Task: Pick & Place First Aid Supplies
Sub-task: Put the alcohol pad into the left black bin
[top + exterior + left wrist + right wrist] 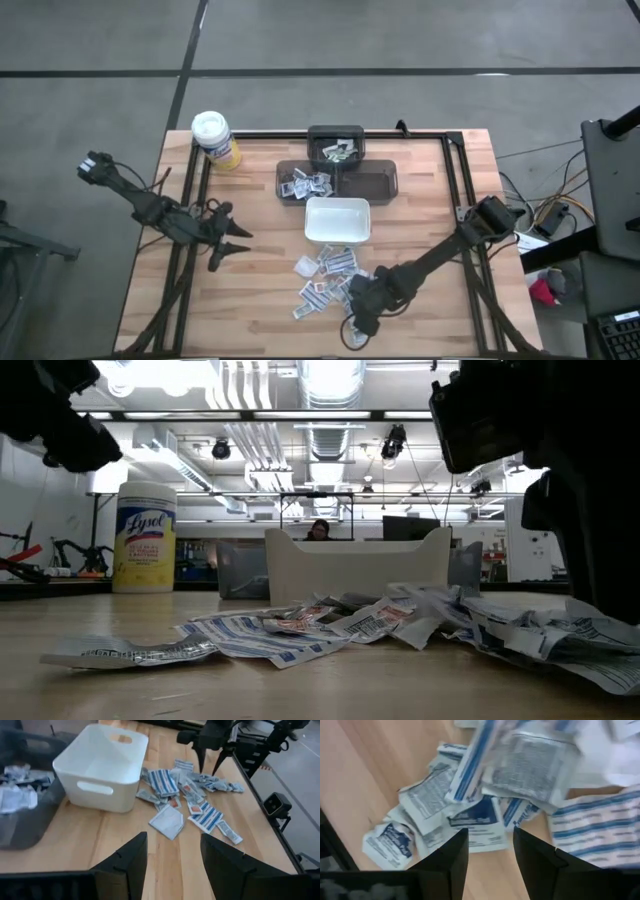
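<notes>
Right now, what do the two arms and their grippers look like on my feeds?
Both arms are dark, near-black jointed links with thin black cables along them. The left gripper and right gripper each end in two dark, flat, tapering fingers. No markings are readable.

Only "Lysol" is reading clearly, on the yellow canister (pixel 146 540) in the low view. Packets (pixel 470 815) are showing blue and grey print, too small and blurred to read. Nothing else is carrying readable text.
</notes>
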Action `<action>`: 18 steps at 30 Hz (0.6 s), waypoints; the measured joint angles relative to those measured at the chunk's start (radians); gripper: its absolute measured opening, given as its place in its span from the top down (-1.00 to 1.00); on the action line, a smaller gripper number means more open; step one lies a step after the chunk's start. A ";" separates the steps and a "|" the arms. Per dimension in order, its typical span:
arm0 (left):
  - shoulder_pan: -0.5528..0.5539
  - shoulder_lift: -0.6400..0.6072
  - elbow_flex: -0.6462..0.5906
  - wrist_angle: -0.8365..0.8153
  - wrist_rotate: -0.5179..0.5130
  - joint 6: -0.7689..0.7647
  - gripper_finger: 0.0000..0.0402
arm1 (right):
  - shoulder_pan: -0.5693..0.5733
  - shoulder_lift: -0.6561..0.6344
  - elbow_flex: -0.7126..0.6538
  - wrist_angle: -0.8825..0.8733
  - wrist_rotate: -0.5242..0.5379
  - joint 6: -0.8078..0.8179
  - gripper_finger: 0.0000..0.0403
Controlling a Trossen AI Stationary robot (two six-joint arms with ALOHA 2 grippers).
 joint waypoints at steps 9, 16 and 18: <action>0.000 -0.003 -0.025 0.009 0.020 -0.040 0.12 | 0.005 0.014 0.002 -0.011 -0.045 0.006 0.28; 0.000 -0.004 -0.025 0.009 0.020 -0.042 0.12 | 0.005 0.021 0.001 -0.015 -0.046 0.018 0.43; 0.000 -0.004 -0.025 0.009 0.020 -0.042 0.12 | 0.005 0.024 0.001 -0.018 -0.046 0.025 0.49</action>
